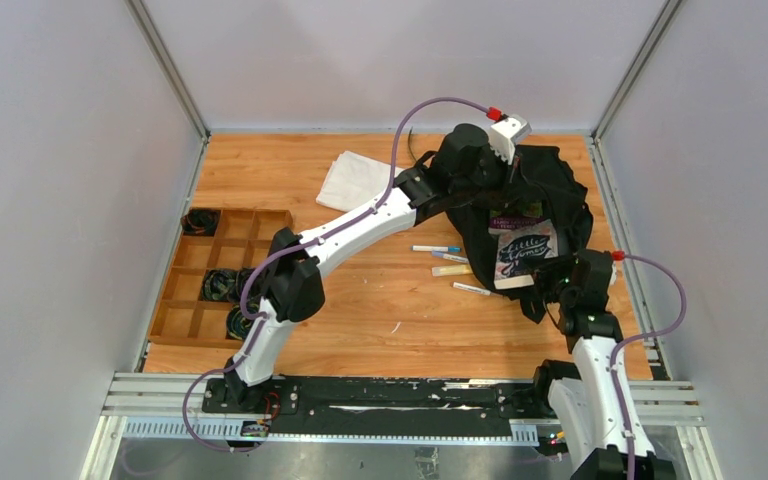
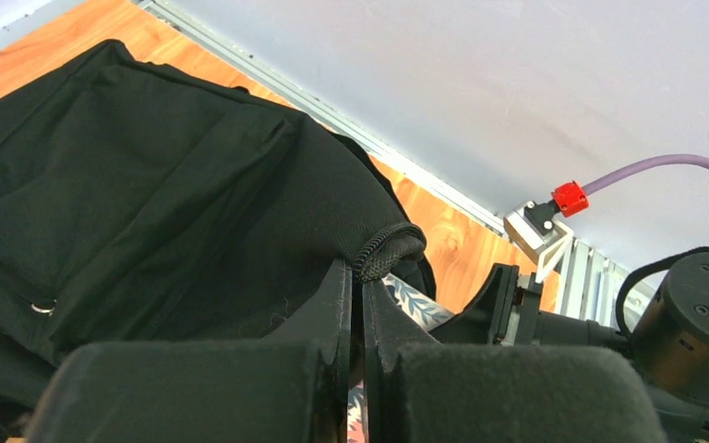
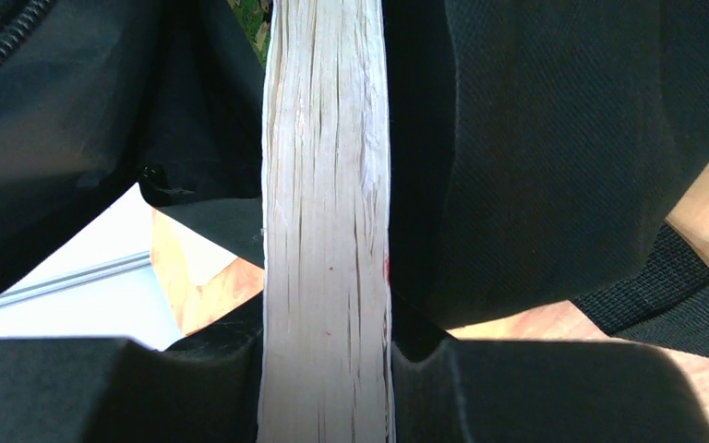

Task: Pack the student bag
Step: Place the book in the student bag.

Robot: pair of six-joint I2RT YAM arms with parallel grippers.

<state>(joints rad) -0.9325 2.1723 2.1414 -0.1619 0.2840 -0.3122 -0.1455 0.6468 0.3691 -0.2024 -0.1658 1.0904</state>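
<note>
The black student bag (image 1: pixel 550 195) lies at the back right of the table. My left gripper (image 1: pixel 485 165) is shut on the bag's zippered rim (image 2: pixel 388 249) and holds it lifted; the bag fabric (image 2: pixel 148 203) fills the left part of the left wrist view. My right gripper (image 1: pixel 560 280) is shut on a thick book (image 1: pixel 525 253) with a dark lettered cover, held at the bag's mouth. In the right wrist view the book's white page edge (image 3: pixel 328 231) stands between my fingers, with bag fabric (image 3: pixel 535 157) on both sides.
Several pens and markers (image 1: pixel 450 262) lie on the wood left of the bag. A folded white cloth (image 1: pixel 355 180) lies at the back. A wooden divided tray (image 1: pixel 215 275) with coiled cables stands at the left. Walls close in three sides.
</note>
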